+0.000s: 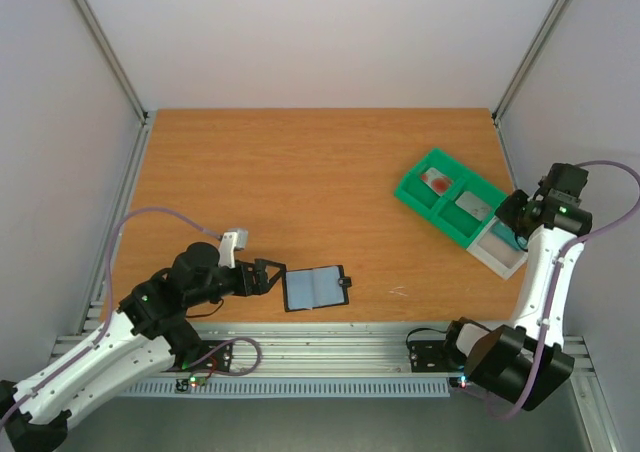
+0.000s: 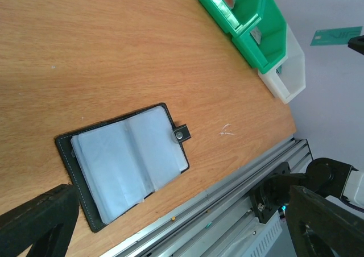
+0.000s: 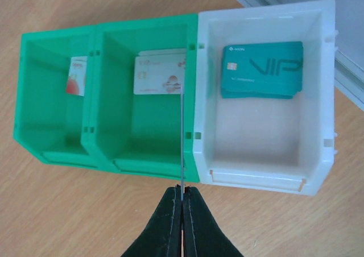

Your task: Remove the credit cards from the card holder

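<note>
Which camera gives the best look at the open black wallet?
The left wrist view: the card holder lies spread open, close and sharp, its inside showing. The top view shows it whole but small. The right wrist view does not show it.

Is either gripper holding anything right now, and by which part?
The right gripper pinches a thin card, seen edge-on, by its near edge, over the bins. The left gripper is open, holding nothing.
</note>
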